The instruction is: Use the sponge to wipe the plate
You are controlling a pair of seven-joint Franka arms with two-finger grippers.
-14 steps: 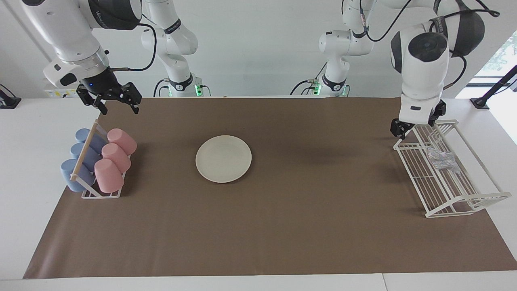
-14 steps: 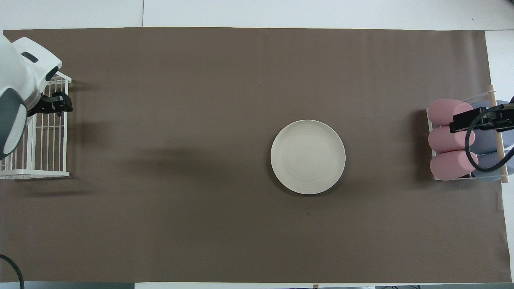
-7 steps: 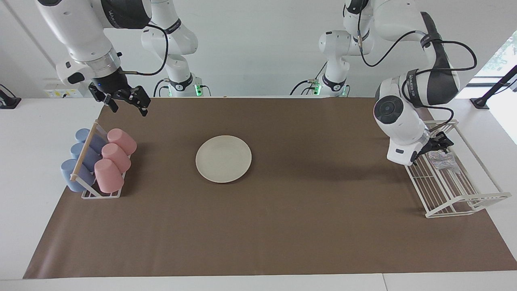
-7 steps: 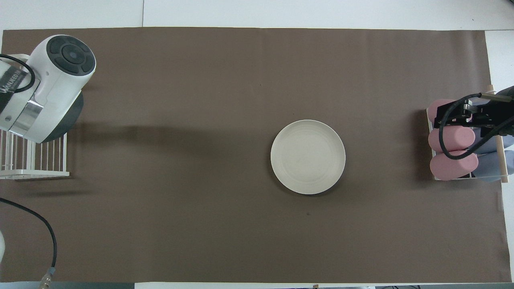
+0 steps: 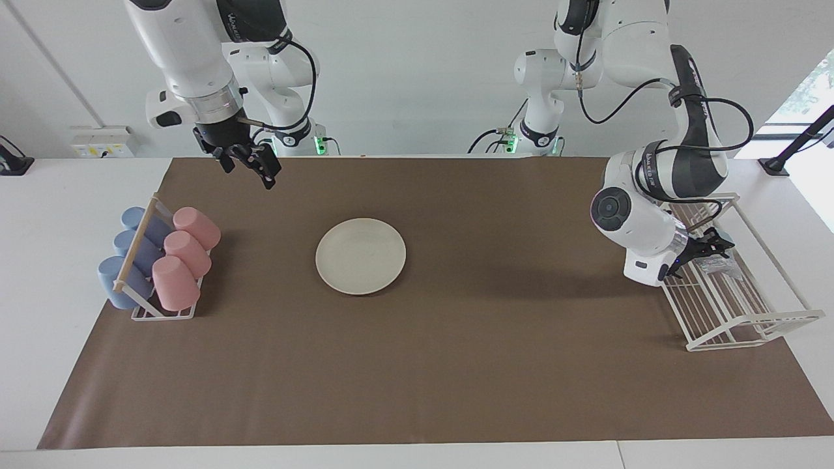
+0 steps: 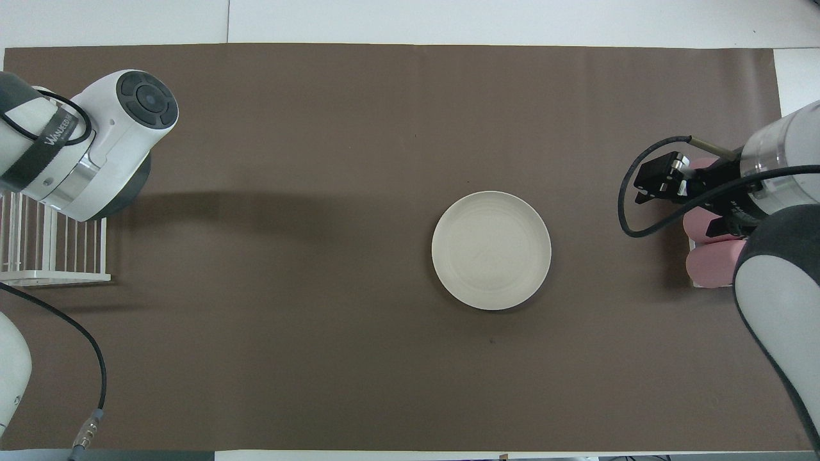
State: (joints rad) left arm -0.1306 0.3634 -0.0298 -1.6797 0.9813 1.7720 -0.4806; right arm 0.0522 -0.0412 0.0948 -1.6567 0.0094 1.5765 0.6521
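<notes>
The cream-white plate [image 5: 360, 255] [image 6: 491, 250] lies flat on the brown mat near its middle, with nothing on it. The silvery sponge [image 5: 724, 266] lies in the white wire rack [image 5: 736, 312] at the left arm's end of the table. My left gripper [image 5: 709, 253] is tilted down into that rack, open, with its tips right at the sponge, which it partly covers. From overhead the left arm hides both. My right gripper [image 5: 251, 168] [image 6: 648, 186] hangs open and holds nothing, up over the mat between the cup rack and the plate.
A small rack of pink and blue cups [image 5: 156, 260] [image 6: 711, 266] lying on their sides sits at the right arm's end. The brown mat [image 5: 456, 365] covers most of the white table.
My left arm has swung down and brought its gripper into the wire rack, onto the sponge. My right gripper has moved from above the cup rack toward the middle of the table.
</notes>
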